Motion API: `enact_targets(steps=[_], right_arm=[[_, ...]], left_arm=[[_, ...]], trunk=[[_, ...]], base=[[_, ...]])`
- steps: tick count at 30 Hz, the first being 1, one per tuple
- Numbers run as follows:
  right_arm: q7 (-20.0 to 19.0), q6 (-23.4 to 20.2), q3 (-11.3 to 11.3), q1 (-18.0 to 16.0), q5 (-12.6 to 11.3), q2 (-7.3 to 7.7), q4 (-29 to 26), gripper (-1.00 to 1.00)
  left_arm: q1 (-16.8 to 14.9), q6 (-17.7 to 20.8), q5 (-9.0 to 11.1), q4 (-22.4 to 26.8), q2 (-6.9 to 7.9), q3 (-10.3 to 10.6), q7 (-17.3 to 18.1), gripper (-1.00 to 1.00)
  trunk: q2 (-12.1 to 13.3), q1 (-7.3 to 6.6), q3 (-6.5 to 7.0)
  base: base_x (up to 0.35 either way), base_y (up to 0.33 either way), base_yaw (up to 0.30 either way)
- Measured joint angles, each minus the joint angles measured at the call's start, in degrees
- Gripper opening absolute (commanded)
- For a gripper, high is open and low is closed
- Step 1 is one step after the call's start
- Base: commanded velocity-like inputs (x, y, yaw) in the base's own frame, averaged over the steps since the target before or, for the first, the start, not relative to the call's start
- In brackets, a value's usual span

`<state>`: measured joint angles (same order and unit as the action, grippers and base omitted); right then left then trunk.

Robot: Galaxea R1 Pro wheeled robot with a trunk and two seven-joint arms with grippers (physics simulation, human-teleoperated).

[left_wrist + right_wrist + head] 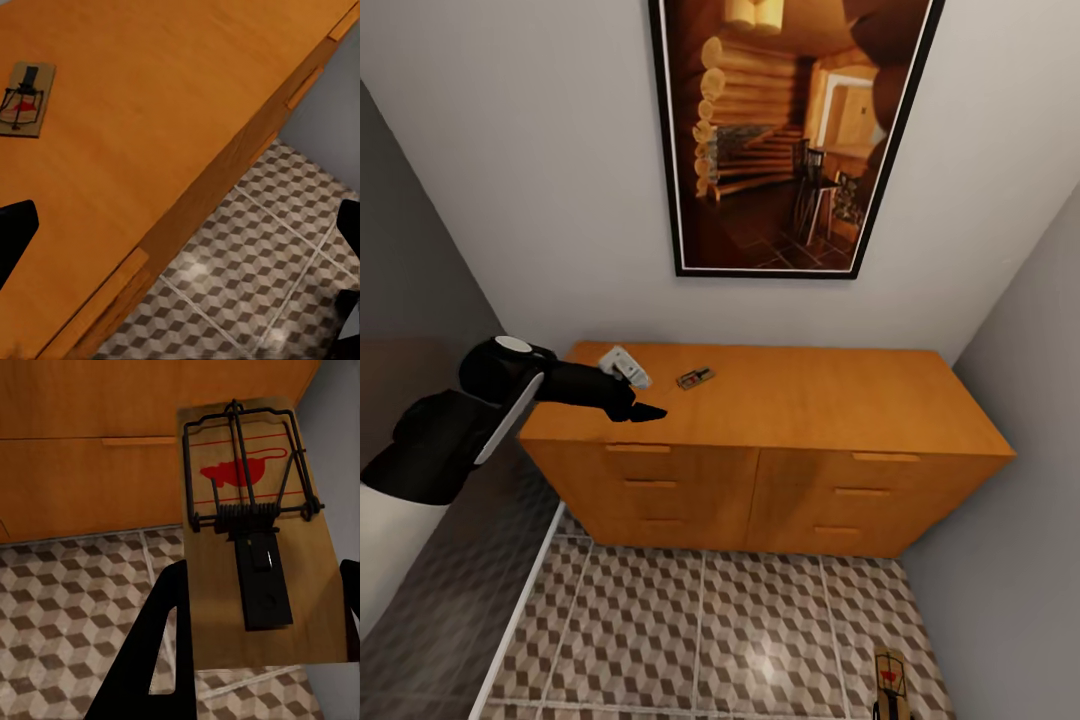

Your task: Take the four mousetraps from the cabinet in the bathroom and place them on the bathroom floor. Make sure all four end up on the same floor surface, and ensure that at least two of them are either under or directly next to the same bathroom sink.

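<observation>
One mousetrap [695,377] lies flat on top of the orange-brown cabinet [810,400], left of its middle; the left wrist view shows this mousetrap [25,99] off to one side of the fingers. My left gripper [648,410] hovers over the cabinet top near its front edge, a short way from that trap. It is open [180,240] with nothing between the fingers. My right gripper [259,622] is shut on a second mousetrap [255,532], held above the bathroom floor [690,640] in front of the cabinet's right end [890,682].
A framed picture [790,130] hangs on the wall above the cabinet. Grey walls close in on both sides, the right one [1020,560] close to the held trap. A small white-grey piece [625,365] sits by my left wrist. Drawer fronts with bar handles [860,492] face the tiles.
</observation>
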<state>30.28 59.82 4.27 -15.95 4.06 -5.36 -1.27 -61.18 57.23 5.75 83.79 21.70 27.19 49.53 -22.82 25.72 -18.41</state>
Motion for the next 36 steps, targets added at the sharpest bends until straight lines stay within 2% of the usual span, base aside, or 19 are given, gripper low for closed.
enact_targets(steps=[4, 7, 16, 29, 36], right_arm=[[0.0, 0.0, 0.0, 0.0, 0.0, 0.00, 0.0, -1.00], [0.0, 0.0, 0.0, 0.0, 0.0, 0.00, 0.0, -1.00], [0.0, 0.0, 0.0, 0.0, 0.0, 0.00, 0.0, -1.00], [0.0, 0.0, 0.0, 0.0, 0.0, 0.00, 0.0, -1.00], [0.0, 0.0, 0.0, 0.0, 0.0, 0.00, 0.0, -1.00]], left_arm=[[0.0, -0.1, -0.1, -0.1, -0.03, 2.8, 0.0, 1.00], [0.0, -0.1, -0.4, -0.1, -0.04, 3.5, 0.0, 1.00], [0.0, -0.1, -0.9, -0.4, 0.01, 3.9, -0.1, 1.00], [0.0, -0.2, -1.0, -2.3, -0.15, 4.2, -0.2, 1.00], [0.0, -0.3, -1.0, -3.3, -0.35, 6.5, -0.2, 1.00]], trunk=[[0.0, 0.00, 0.00], [0.0, 0.00, 0.00], [0.0, 0.01, 0.00], [0.0, 0.03, 0.01], [0.0, 0.03, -0.08]], base=[[0.321, 0.000, 0.000], [0.314, 0.000, 0.000], [0.227, 0.000, 0.000], [0.020, 0.000, 0.000], [0.000, 0.000, 0.000]])
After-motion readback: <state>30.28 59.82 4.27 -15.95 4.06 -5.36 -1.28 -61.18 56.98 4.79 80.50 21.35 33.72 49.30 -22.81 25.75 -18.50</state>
